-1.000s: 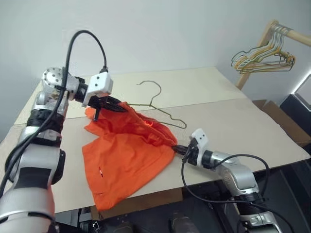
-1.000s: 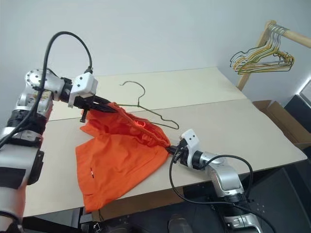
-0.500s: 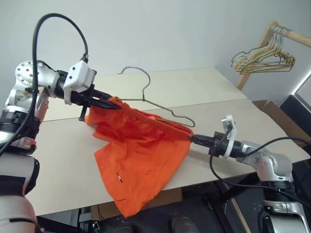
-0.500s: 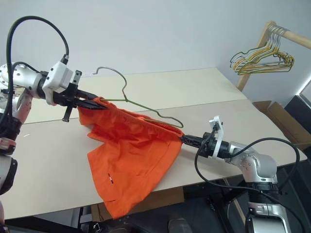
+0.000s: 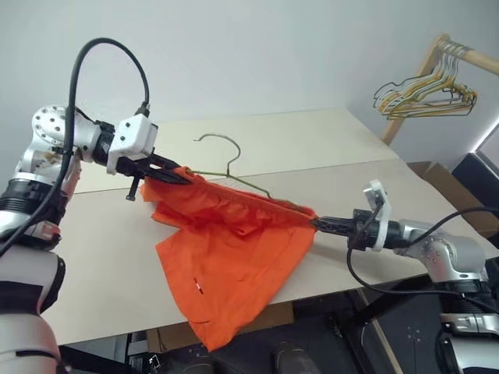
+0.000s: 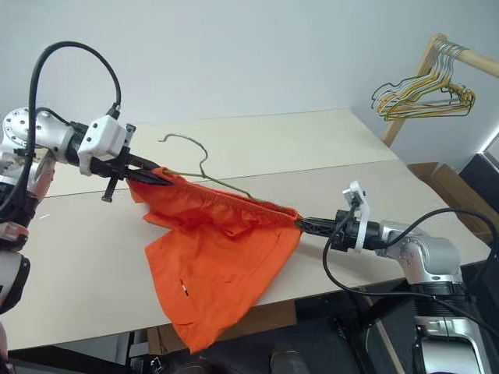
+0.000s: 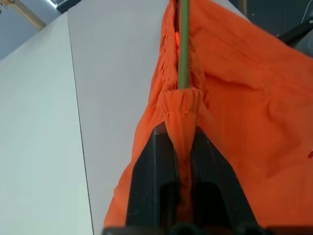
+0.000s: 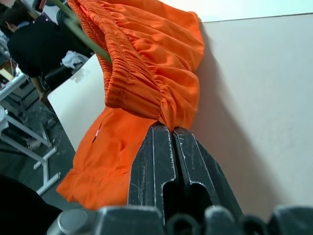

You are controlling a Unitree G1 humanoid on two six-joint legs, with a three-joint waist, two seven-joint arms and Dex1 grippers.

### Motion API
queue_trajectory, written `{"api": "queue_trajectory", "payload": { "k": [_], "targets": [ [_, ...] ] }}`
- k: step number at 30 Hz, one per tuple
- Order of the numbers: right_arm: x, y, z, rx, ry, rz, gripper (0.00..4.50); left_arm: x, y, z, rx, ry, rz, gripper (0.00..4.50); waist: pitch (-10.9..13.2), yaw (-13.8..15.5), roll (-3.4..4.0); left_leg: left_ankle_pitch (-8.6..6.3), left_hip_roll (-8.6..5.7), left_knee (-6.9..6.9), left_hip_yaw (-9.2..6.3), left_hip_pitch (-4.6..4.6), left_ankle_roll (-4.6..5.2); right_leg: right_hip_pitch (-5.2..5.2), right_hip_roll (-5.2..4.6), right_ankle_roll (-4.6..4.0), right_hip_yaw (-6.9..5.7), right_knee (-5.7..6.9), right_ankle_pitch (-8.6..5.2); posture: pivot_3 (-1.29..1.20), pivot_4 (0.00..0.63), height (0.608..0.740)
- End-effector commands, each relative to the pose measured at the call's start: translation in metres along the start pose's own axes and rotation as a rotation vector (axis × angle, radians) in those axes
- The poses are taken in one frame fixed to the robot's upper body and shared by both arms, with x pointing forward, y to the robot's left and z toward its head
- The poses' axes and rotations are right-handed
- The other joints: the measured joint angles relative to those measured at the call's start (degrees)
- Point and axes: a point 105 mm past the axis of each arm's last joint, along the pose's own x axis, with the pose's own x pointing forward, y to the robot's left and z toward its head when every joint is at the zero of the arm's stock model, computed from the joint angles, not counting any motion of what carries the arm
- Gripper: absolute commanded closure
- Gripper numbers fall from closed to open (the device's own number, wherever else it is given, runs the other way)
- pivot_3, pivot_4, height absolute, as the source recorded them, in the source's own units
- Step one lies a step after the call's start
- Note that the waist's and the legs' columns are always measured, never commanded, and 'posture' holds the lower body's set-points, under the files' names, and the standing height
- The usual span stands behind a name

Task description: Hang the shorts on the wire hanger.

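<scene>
The orange shorts [image 5: 234,249] hang stretched above the table between my two grippers, the legs drooping past the front edge. My left gripper [image 5: 173,176] is shut on one end of the gathered waistband [image 7: 179,105]. At the other end my right gripper [image 5: 318,223] is shut on the waistband [image 8: 146,93]. The thin grey-olive wire hanger [image 5: 226,160] runs along inside the waistband, and its hook rises behind the shorts near the left gripper. A length of the hanger wire [image 7: 184,44] shows entering the fabric.
The beige table [image 5: 327,148] stretches behind and to the right. At the far right a bunch of yellow and green wire hangers [image 5: 425,93] hangs on a wooden rod [image 5: 460,54]. A brown box [image 5: 448,191] stands beyond the table's right edge.
The right gripper has swung right and up with its end of the waistband, pulling the shorts taut off the table. The hanger rose with them. The left gripper stayed about where it was.
</scene>
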Motion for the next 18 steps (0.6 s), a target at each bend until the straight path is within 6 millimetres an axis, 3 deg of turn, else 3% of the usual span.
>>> {"api": "queue_trajectory", "payload": {
  "k": [1, 7, 13, 18],
  "targets": [
    [-0.009, 0.003, 0.012, -0.218, 0.103, -0.058, 4.44, -0.011, 0.010, 0.001, 0.041, 0.037, 0.061, 4.50, 0.00, 0.15, 0.00, 0.00, 0.00, 0.01, 0.01, 0.00, 0.00, 0.00, 0.00, 0.00, 0.00, 0.01, 0.00, -0.10, 0.000, 0.740],
    [-0.003, 0.011, 0.048, -0.681, 0.343, -0.171, 4.44, 0.007, 0.018, -0.002, 0.100, 0.091, 0.072, 4.50, 0.02, 0.26, 0.04, 0.00, -0.01, 0.09, 0.14, -0.08, 0.00, -0.15, -0.01, 0.02, 0.06, 0.09, -0.01, -0.11, 0.000, 0.740],
    [0.003, 0.030, 0.076, -0.832, 0.473, -0.137, 4.44, 0.022, 0.025, -0.001, 0.155, 0.134, 0.094, 4.50, 0.02, 0.15, 0.04, 0.00, 0.02, 0.04, 0.28, -0.15, 0.00, -0.29, 0.02, 0.00, 0.11, 0.11, -0.01, -0.12, 0.000, 0.740],
    [0.018, 0.046, 0.096, -0.874, 0.458, -0.125, 4.44, 0.032, 0.033, 0.013, 0.169, 0.080, 0.132, 4.50, 0.02, 0.17, 0.04, 0.01, 0.01, 0.26, 0.26, -0.67, -0.01, -0.91, -0.01, -0.02, 0.21, 0.35, 0.01, -0.12, 0.000, 0.740]
  ]
}}
